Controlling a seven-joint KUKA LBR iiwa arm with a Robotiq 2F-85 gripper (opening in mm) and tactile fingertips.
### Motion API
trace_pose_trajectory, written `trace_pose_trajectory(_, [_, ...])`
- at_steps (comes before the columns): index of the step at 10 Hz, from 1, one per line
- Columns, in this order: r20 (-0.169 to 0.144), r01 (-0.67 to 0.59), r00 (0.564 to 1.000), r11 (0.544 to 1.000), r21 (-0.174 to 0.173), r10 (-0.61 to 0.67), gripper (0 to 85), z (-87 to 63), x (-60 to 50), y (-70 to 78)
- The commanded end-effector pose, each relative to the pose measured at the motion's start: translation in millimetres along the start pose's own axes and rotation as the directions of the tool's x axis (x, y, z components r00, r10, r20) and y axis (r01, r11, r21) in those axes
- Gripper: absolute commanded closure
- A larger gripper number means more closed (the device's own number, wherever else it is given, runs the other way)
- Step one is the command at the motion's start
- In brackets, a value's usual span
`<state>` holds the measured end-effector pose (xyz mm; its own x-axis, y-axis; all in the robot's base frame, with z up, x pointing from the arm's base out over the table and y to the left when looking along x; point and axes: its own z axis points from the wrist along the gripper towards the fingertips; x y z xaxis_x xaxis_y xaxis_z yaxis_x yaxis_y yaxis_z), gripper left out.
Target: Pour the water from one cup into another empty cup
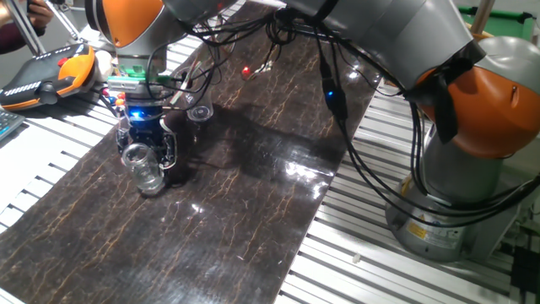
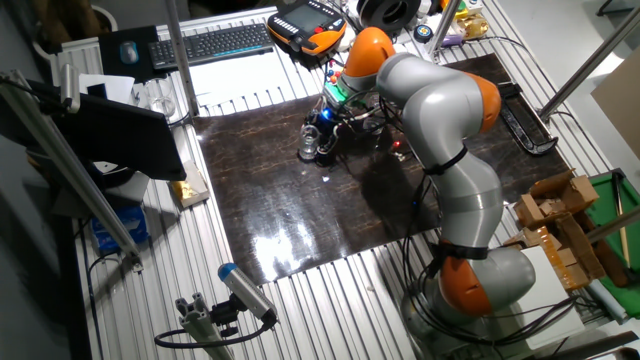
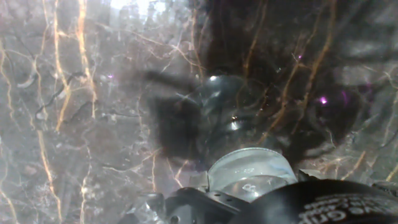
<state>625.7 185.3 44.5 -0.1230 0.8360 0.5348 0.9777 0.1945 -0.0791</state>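
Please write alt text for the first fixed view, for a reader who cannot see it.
A robot gripper closes around a short clear glass tumbler on a dark marbled table mat. A second clear cup sits just behind it, and the grey and orange arm arches overhead.

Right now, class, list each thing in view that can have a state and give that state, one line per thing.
Short glass: upright on the dark mat, held between the claw's fingers.
Claw: closed around the short glass, low over the mat.
Tall cup: on the mat behind the claw, free of it; contents cannot be told.
Dark mat: flat on the table.
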Motion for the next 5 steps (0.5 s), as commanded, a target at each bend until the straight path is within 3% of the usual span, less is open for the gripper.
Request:
trace_pose_trajectory(1, [0.000, -0.001, 1.000, 1.000, -0.004, 0.001, 84.3, -2.4, 0.6, -1.2])
trace_pose_trajectory(3, [0.003, 0.011, 1.000, 1.000, -0.007, -0.011, 84.3, -16.3, 0.5, -3.1])
trace_pose_trajectory(5, [0.026, 0.027, 0.999, 1.000, -0.008, -0.027, 84.3, -36.2, 0.7, -6.3])
